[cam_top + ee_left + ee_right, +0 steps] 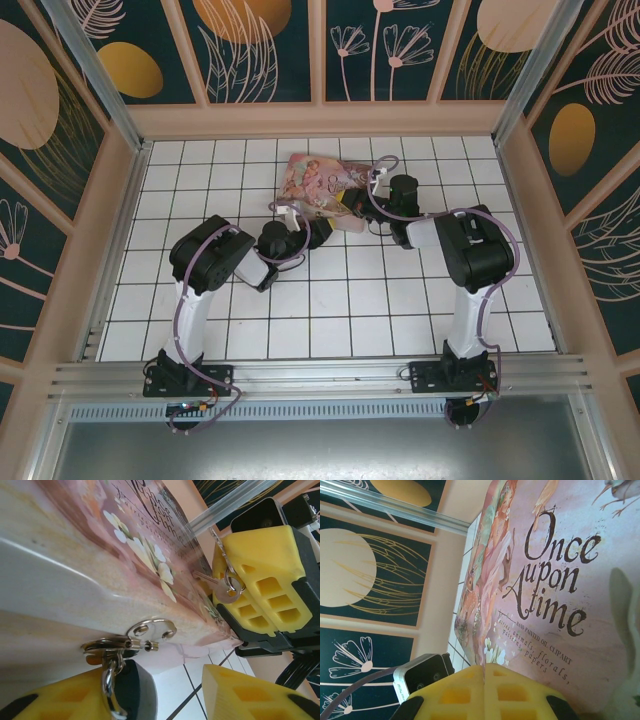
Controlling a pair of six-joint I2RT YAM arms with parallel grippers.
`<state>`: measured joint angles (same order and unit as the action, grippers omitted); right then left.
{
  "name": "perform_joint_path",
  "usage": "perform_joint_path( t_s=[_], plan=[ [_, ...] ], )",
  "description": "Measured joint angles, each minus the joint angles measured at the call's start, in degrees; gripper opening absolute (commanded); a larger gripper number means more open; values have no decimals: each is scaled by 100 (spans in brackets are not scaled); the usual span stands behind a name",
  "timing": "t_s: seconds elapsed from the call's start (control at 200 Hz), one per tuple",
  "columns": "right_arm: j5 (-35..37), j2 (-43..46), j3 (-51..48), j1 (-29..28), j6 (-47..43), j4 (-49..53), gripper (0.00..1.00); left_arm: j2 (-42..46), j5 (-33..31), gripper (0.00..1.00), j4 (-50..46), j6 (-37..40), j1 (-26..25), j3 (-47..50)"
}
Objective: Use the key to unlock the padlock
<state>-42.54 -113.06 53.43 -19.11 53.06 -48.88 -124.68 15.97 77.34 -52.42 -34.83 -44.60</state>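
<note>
Pink tin box [318, 180]: lid down, contents hidden. Padlock [107, 680] hangs from the hasp [150, 630] on the box's side wall, against one finger of the left gripper [170, 692], whose jaws are apart, nothing clamped. Right gripper [484, 672] is pinched together on the key [220, 585]. The key's tip is over the lid; contact unclear.

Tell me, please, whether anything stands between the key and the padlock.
Nothing visible does: the key, in the right end effector, has open space along the tin box to the padlock, hanging beside the left end effector.
</note>
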Motion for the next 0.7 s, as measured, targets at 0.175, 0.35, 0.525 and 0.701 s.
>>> perform_joint_path(
  t_s=[0.175,0.35,0.525,0.701],
  plan=[
    [0,0,-2,0,0,-2,0,-4,-46,35,-7,-2,0,4],
    [0,0,-11,0,0,-24,0,-44,-114,28,-17,-22,0,4],
    [0,0,-11,0,0,-24,0,-74,-190,19,-87,-46,7,4],
    [0,15,-11,0,0,-20,0,-79,-212,5,-133,-107,17,4]
  ],
)
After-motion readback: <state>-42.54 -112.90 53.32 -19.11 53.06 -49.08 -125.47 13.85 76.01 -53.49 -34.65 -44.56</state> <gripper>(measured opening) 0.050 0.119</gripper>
